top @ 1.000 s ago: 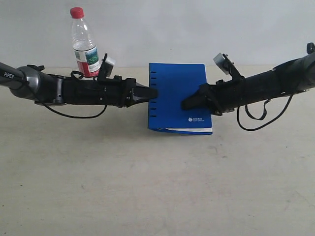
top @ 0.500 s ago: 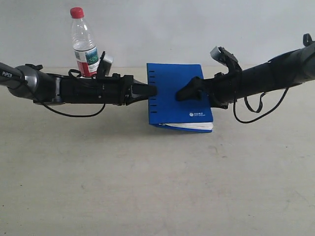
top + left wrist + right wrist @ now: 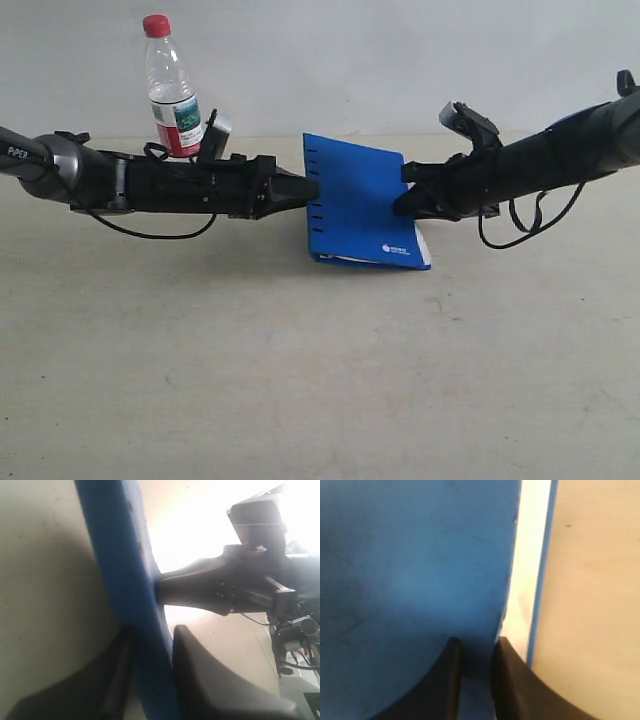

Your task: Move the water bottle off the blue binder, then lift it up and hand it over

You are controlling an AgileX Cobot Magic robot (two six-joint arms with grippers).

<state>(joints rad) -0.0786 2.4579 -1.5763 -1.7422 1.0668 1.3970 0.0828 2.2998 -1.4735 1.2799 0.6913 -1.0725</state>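
The water bottle (image 3: pixel 172 95) stands upright at the back left, behind my left arm, with its red cap on, and neither gripper touches it. The blue binder (image 3: pixel 355 200) hangs skewed between both arms, its white pages showing at the lower edge. My left gripper (image 3: pixel 312 188) is shut on its slotted spine edge; in the left wrist view the binder's edge (image 3: pixel 125 565) runs between the left gripper's (image 3: pixel 152 640) fingers. My right gripper (image 3: pixel 402 192) is shut on the opposite edge. In the right wrist view the right gripper (image 3: pixel 476 647) pinches the blue cover (image 3: pixel 415 565) beside the white pages (image 3: pixel 532 555).
The beige tabletop (image 3: pixel 300 360) stretches toward the front, with a pale wall (image 3: pixel 400 60) behind. The right arm (image 3: pixel 220 587) shows past the binder in the left wrist view. Black cables (image 3: pixel 150 232) hang under both arms.
My right gripper reached in over the cover, then drew back to the binder's right edge. The binder has turned askew and looks partly raised. The left arm and the bottle stayed put.
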